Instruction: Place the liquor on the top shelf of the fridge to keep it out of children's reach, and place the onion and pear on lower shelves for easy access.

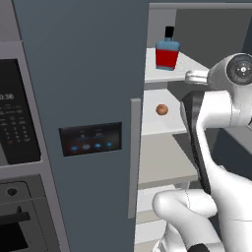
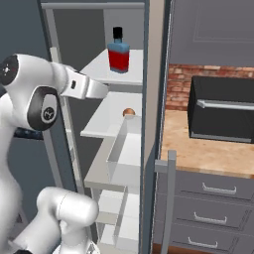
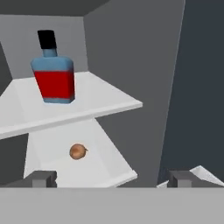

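The liquor (image 3: 54,72) is coloured blue, banded in red and capped in black. The onion (image 3: 78,151) is tinted brown-orange. The top shelf (image 3: 105,103) is rendered white, the fridge (image 1: 83,74) slate grey-blue.

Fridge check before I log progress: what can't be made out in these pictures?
- Pear: whereabouts cannot be told; the lowest shelves are cut off by the arm in both base views.
- Onion: half hidden behind a shelf's edge in the right base view.
- Fridge: its left interior is blocked by the door in the left base view.

Liquor (image 3: 54,72) stands on the top shelf (image 3: 100,103) (onion (image 3: 78,152) below); right side open.
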